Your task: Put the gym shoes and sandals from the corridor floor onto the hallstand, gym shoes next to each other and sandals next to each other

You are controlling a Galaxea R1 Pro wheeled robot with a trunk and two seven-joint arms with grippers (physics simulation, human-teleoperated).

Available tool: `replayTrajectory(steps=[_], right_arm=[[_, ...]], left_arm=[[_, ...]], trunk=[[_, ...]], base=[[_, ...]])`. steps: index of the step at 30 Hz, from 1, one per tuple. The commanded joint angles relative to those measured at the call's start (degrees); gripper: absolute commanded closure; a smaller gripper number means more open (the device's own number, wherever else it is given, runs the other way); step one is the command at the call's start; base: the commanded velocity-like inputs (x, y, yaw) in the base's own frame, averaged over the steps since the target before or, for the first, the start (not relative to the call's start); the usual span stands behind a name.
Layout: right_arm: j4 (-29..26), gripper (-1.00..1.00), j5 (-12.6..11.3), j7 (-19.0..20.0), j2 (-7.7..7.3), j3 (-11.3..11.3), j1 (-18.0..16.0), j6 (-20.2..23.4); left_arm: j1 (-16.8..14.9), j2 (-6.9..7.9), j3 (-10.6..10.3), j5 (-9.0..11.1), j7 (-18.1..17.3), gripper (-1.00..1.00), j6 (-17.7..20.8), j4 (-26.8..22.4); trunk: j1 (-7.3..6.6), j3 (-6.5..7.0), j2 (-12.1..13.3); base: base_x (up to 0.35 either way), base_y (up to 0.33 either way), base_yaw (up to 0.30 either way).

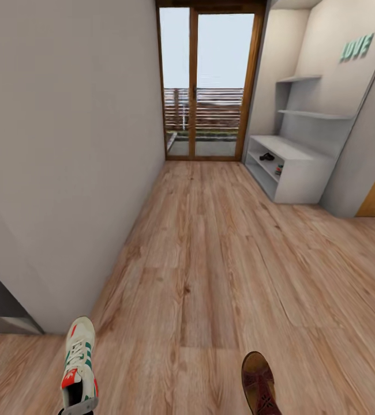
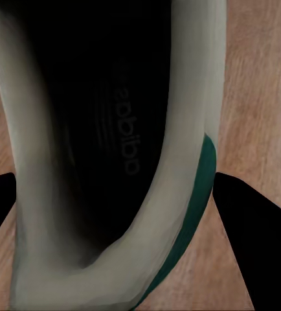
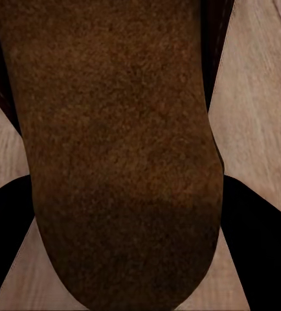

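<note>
At the near edge of the corridor floor (image 1: 210,259), the left jaws grasped a gym shoe (image 1: 79,363) by its heel. The right jaws grasped a sandal (image 1: 259,380); the hallstand (image 1: 300,167) stood far right.

A home corridor is showing here: wood-plank floor (image 1: 210,259) is running between plain pale walls (image 1: 66,144) toward a glazed balcony door (image 1: 207,80). A grey shoe rack (image 1: 294,167) is standing at the right, holding footwear, with decorative letters (image 1: 356,47) hanging on the wall above it.
</note>
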Motion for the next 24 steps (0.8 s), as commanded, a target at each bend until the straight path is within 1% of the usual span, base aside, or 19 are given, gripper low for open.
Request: replayTrajectory(steps=[1, 4, 10, 13, 16, 24], right_arm=[[0.1, 1.0, 0.6, -0.3, 0.04, -0.2, 0.0, -0.1], [0.2, 1.0, 0.7, -0.3, 0.04, -0.2, 0.0, -0.1], [4.3, 1.0, 0.7, -0.3, 0.04, -0.2, 0.0, 0.0], [5.0, 1.0, 0.6, -0.3, 0.04, -0.2, 0.0, 0.0], [5.3, 1.0, 0.6, -0.3, 0.04, -0.2, 0.0, 0.0], [5.4, 1.0, 0.6, -0.3, 0.04, -0.2, 0.0, 0.0]], left_arm=[[0.0, -0.01, 0.3, -0.6, 0.2, 1.0, -0.2, 0.1], [0.0, -0.01, 0.3, -0.6, 0.2, 1.0, -0.2, 0.1], [0.0, 0.0, 0.3, -0.6, 0.2, 1.0, -0.2, 0.1], [0.0, -0.01, 0.3, -0.6, 0.2, 1.0, -0.2, 0.1], [0.0, -0.01, 0.3, -0.6, 0.2, 1.0, -0.2, 0.1], [0.0, 0.02, 0.3, -0.7, 0.2, 1.0, -0.2, 0.0]], trunk=[[0.02, -0.05, 0.0], [0.02, -0.05, 0.0], [0.02, -0.05, 0.0], [0.02, -0.05, 0.0], [0.02, -0.05, 0.0], [0.02, -0.05, 0.0]], base=[[0.338, 0.0, 0.0], [0.338, 0.0, 0.0], [0.338, 0.0, 0.0], [0.276, 0.0, 0.0], [0.096, 0.0, 0.0], [0.016, 0.0, 0.0]])
